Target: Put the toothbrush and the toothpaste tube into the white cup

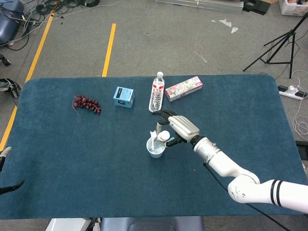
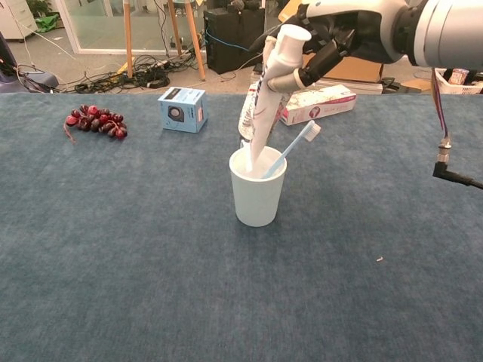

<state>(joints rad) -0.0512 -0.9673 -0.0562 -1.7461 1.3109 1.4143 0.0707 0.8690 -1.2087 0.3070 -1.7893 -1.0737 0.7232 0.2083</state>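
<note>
While no label reads clearly, the right robot hand (image 2: 332, 34) grips the white toothpaste tube (image 2: 266, 94) standing tilted in the white plastic cup (image 2: 258, 194) beside the pale-blue toothbrush (image 2: 293, 149).

Two cameras of the robot's own: one high, one low.
The head view looks steeply down on the whole blue tabletop (image 1: 57, 159) and the floor beyond; the chest view sits low and close, looking down at a slant across it. Both share the white cup (image 1: 156, 148) (image 2: 257, 194), blue box (image 1: 123, 96) (image 2: 182, 108) and grapes (image 1: 86, 103) (image 2: 95, 121).
</note>
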